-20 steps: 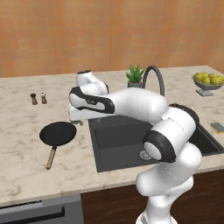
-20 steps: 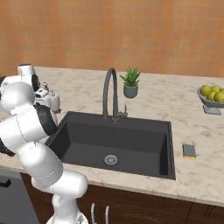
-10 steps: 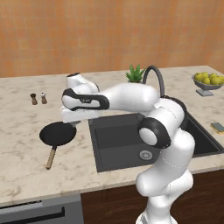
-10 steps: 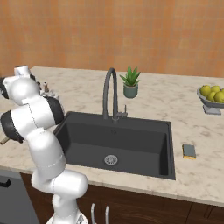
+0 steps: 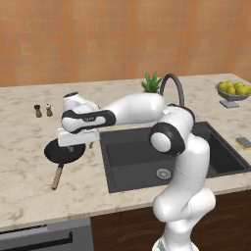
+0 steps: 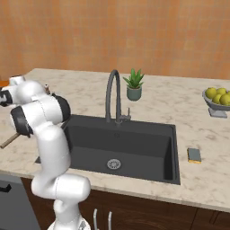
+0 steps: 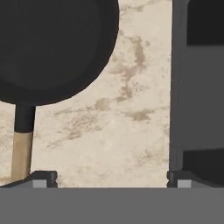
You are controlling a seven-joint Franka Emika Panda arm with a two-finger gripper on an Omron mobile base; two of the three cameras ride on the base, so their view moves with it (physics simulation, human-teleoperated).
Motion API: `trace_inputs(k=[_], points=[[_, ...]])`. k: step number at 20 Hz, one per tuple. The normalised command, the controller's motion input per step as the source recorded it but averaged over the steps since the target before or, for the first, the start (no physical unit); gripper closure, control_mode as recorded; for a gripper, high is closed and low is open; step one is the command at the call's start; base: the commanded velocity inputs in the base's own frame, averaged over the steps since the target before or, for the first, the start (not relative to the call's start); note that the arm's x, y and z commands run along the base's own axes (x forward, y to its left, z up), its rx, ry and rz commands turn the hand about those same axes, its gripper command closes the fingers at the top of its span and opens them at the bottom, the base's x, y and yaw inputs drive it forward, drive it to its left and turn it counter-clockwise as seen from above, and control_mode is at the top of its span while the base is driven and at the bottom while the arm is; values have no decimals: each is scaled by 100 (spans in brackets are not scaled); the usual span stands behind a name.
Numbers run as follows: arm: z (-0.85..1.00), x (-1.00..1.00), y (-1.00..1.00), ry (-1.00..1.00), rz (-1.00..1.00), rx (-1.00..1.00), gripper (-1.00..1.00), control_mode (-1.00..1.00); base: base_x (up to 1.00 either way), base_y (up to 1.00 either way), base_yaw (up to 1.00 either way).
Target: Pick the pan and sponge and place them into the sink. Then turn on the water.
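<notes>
The pan lies flat on the tabletop just left of the sink, its wooden handle running straight toward the front edge, so its long axis goes front to back. The end effector hovers over the pan's right rim, its fingers wide apart and empty. The sponge lies flat on the tabletop right of the sink, long side running front to back. Two small shakers stand behind the pan; a potted plant and the faucet stand behind the basin, with a fruit bowl at far right.
</notes>
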Motion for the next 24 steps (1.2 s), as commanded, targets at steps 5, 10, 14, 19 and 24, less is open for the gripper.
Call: trace_inputs(k=[5,10,14,19,24], points=[[-34,0,62,2,0,0,-100,-100,0,0,0],[-34,1,60,5,-1,0,-100,-100,0,0,0],[-32,10,49,0,-3,0,-100,-100,0,0,0],[-25,19,13,0,0,0,-100,-100,0,0,0],[-28,22,1,0,-1,0,-100,-100,0,0,0]])
